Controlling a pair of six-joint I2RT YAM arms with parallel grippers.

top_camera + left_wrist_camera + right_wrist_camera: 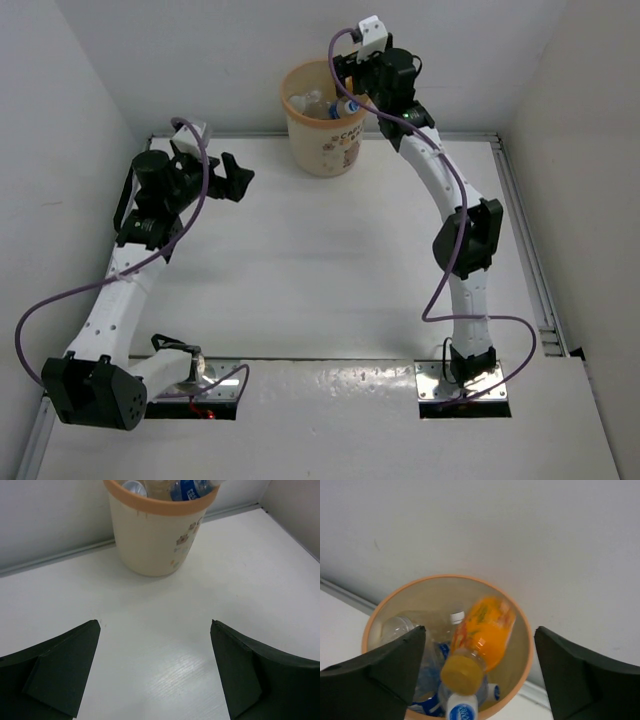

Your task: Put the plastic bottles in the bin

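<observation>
Now: orange bottle point(487, 622), yellow cap, tilted in cream bin point(450, 578); right gripper point(479, 630) spread above; left gripper point(154, 624) spread, empty.

Bin point(150, 540) matt cream plastic; orange bottle point(482, 632) glossy plastic; table point(320, 270) smooth white, slight sheen.

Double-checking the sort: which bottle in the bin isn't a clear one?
The orange bottle with the yellow cap, tilted over the clear bottles in the bin; those carry blue labels or white caps.

Two white arms point(110, 310) with black joint housings point(468, 240), looping purple cables point(19, 335), and black wedge-shaped pincer fingers point(55, 675).
</observation>
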